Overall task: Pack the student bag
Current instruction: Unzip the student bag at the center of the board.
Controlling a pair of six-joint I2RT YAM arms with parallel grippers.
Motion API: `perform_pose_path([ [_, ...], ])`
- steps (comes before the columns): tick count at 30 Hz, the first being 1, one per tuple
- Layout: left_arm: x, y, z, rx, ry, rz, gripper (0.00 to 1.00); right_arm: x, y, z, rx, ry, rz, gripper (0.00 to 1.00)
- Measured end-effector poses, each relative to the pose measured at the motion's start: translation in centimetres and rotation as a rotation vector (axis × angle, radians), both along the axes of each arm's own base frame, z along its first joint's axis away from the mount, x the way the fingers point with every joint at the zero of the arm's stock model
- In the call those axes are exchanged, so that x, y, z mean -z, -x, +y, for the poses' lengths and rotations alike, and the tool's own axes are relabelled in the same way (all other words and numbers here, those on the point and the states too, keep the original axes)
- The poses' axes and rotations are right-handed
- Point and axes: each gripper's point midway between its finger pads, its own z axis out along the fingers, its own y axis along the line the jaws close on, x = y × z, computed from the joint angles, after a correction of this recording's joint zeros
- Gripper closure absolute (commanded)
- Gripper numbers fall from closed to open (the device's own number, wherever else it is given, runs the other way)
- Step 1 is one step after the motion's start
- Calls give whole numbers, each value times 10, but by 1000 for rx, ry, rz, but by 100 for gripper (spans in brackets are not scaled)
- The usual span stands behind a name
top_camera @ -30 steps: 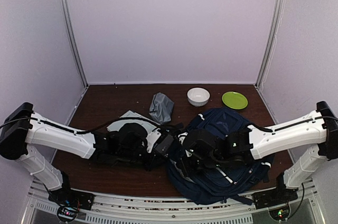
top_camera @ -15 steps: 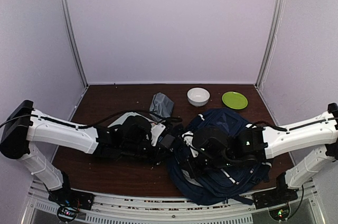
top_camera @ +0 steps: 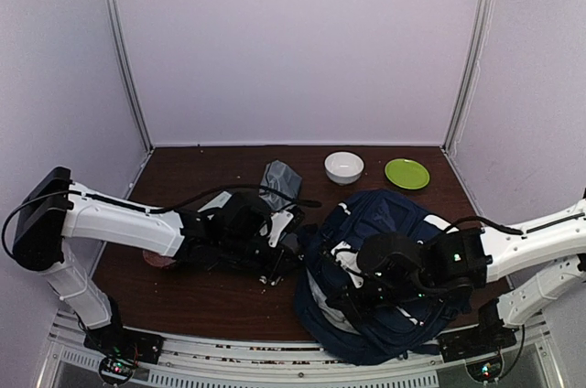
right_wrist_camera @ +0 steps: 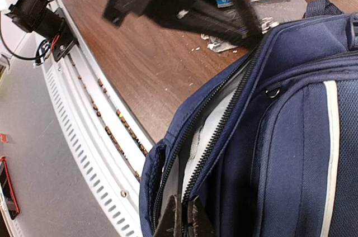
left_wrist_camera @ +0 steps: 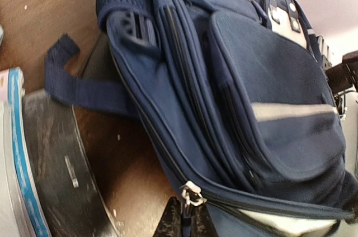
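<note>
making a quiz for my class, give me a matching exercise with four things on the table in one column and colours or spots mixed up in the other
Things:
1. student bag
2. bowl
3. plate
4. fabric pouch

Descriptions:
A. lime green, far right of the table
B. grey and crumpled, left of the bowl
C. navy blue, main zip partly open
D. white, near the far edge

Pairs: 1-C, 2-D, 3-A, 4-B
</note>
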Motion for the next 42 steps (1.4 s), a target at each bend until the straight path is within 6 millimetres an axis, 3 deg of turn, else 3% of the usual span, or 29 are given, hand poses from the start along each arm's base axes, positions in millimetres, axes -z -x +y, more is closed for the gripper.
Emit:
perform_pose_path([
  [8, 1, -27, -26, 0, -17, -12, 100, 2, 18, -11, -57, 0, 22, 100],
  [16, 8, -48, -29, -8, -50, 15, 100, 4, 20, -13, -58, 11, 14, 100],
  [17, 7, -48, -29, -5, -53, 13, 97, 4, 19, -13, -54, 11, 10, 100],
  [21, 8, -51, -25, -11, -69, 5, 50, -1, 13, -11, -24, 6, -19, 100],
  [23, 5, -56, -16, -36, -75, -8, 40, -7, 9, -9, -4, -1, -31, 100],
  [28, -26, -59, 19, -127, -37, -51, 26, -18, -11, 2, 69, -13, -59, 100],
  [33, -56, -38, 60, -230, 48, -64, 21, -32, -46, 12, 204, -69, -69, 100],
  [36, -54, -25, 75, -278, 61, -50, 21, -40, -76, 13, 318, -106, -70, 100],
  [40, -41, -14, 80, -306, 47, -23, 20, -58, -114, 13, 435, -123, -123, 100],
  [42, -39, -13, 78, -314, 47, -16, 20, -67, -128, 12, 474, -123, -156, 91],
])
